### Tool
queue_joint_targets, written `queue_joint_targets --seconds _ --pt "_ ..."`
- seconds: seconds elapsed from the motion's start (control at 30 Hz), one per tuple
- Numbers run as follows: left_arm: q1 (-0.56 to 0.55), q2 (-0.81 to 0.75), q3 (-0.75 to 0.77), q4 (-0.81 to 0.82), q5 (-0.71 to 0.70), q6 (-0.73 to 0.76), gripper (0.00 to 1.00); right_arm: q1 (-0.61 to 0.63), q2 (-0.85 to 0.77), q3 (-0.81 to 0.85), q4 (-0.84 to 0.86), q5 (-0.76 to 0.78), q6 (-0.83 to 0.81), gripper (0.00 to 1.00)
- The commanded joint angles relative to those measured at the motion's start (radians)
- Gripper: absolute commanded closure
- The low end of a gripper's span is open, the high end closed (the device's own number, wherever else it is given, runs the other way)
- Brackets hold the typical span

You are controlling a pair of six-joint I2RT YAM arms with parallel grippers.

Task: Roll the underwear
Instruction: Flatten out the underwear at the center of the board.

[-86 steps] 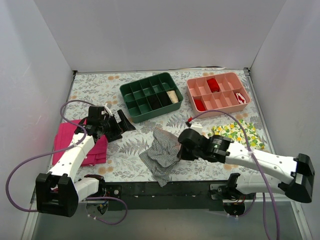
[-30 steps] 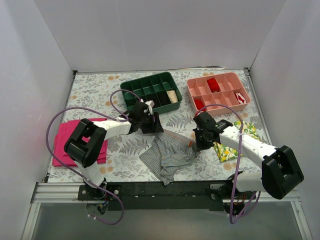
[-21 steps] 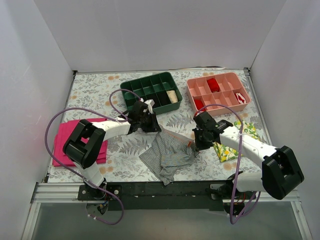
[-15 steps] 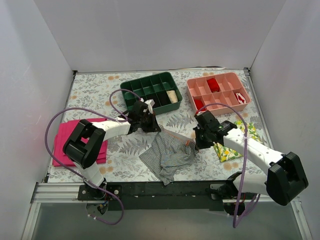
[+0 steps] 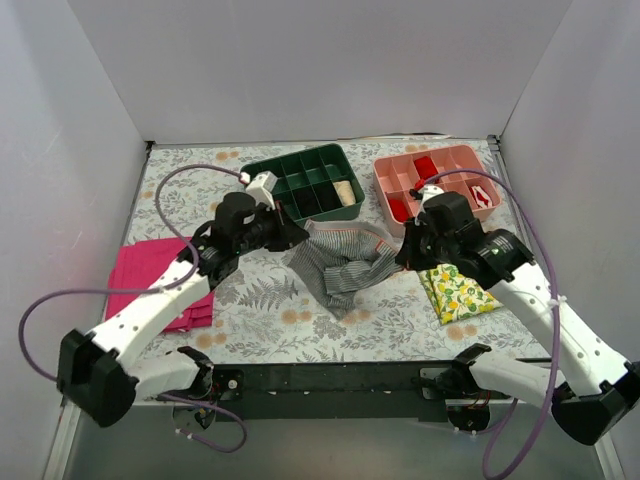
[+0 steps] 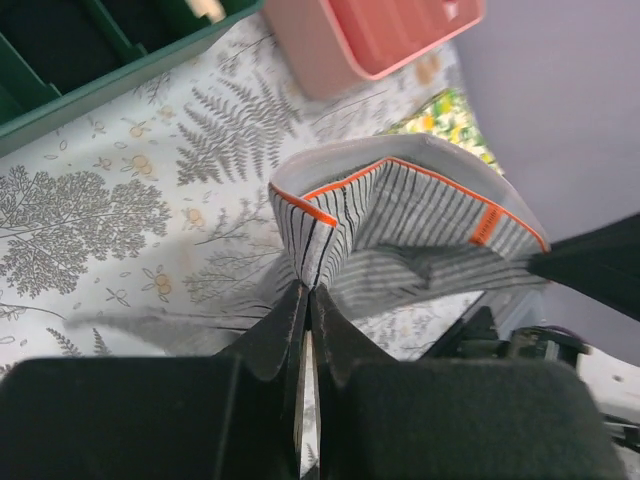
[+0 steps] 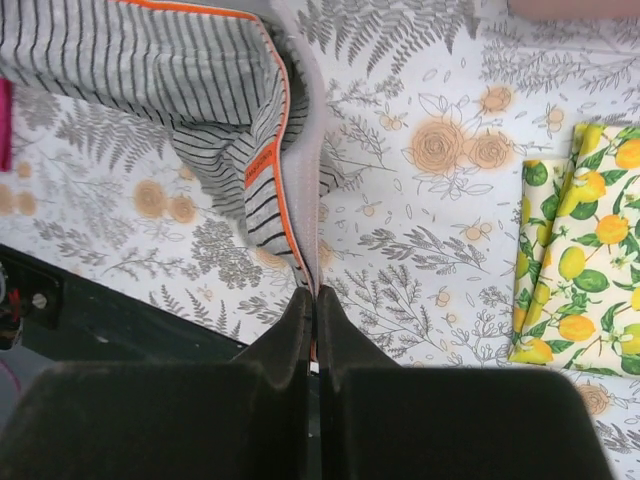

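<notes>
The underwear (image 5: 342,262), grey-and-white striped with an orange waistband trim, hangs lifted above the table between both arms, its lower part drooping toward the floral cloth. My left gripper (image 5: 288,234) is shut on the waistband's left corner (image 6: 305,255). My right gripper (image 5: 403,253) is shut on the waistband's right corner (image 7: 300,240). In the left wrist view the waistband (image 6: 420,190) stretches open away from the jaws. In the right wrist view the striped fabric (image 7: 150,60) spreads up and left from the pinched edge.
A green divider tray (image 5: 300,168) and a pink divider tray (image 5: 450,158) stand at the back. A magenta cloth (image 5: 150,270) lies at the left. A lemon-print cloth (image 5: 458,292) lies right of the underwear, also in the right wrist view (image 7: 585,250).
The left gripper has shut on the waistband. Both arms have lifted the underwear off the table and drawn it back, slack between them.
</notes>
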Motion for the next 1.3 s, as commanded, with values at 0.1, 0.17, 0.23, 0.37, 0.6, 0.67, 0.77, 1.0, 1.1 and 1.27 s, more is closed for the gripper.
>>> queue_joint_targets --seconds 0.1,0.17,0.23,0.37,0.6,0.67,0.77,1.0,1.1,1.27 --pt "-0.022 -0.336 0.0 -0.295 -0.107 -0.075 1.0 -0.004 -0.1 0.145 -0.126 -0.104 -0.037 0.99" --pt "-0.025 -0.416 0.009 -0.349 -0.136 -0.088 1.0 -0.006 -0.145 0.164 -0.126 -0.121 -0.029 0.99" --pt "-0.027 -0.459 0.036 -0.435 -0.169 -0.103 1.0 -0.006 -0.172 0.181 -0.13 -0.127 -0.02 0.99" --pt "-0.027 -0.52 0.104 -0.556 -0.201 -0.132 1.0 -0.004 -0.205 0.222 -0.163 -0.206 -0.037 0.99" --pt "-0.027 -0.507 0.294 -0.819 -0.201 -0.238 1.0 -0.003 -0.194 0.294 -0.196 -0.44 -0.075 0.99" --pt "-0.027 -0.491 0.316 -0.858 -0.187 -0.255 1.0 -0.006 -0.194 0.309 -0.192 -0.475 -0.081 0.99" --pt "-0.027 -0.461 0.279 -0.871 -0.184 -0.275 1.0 -0.004 -0.158 0.264 -0.225 -0.446 -0.101 0.99" --pt "-0.027 -0.355 0.129 -0.781 -0.195 -0.284 1.0 -0.006 0.019 0.015 -0.086 -0.277 -0.129 0.99" --pt "-0.027 -0.315 0.124 -0.732 -0.221 -0.272 1.0 -0.006 0.108 0.056 -0.061 -0.265 -0.161 0.99" --pt "-0.027 -0.306 0.153 -0.696 -0.218 -0.249 1.0 0.0 0.081 0.109 -0.011 -0.371 -0.15 0.99"
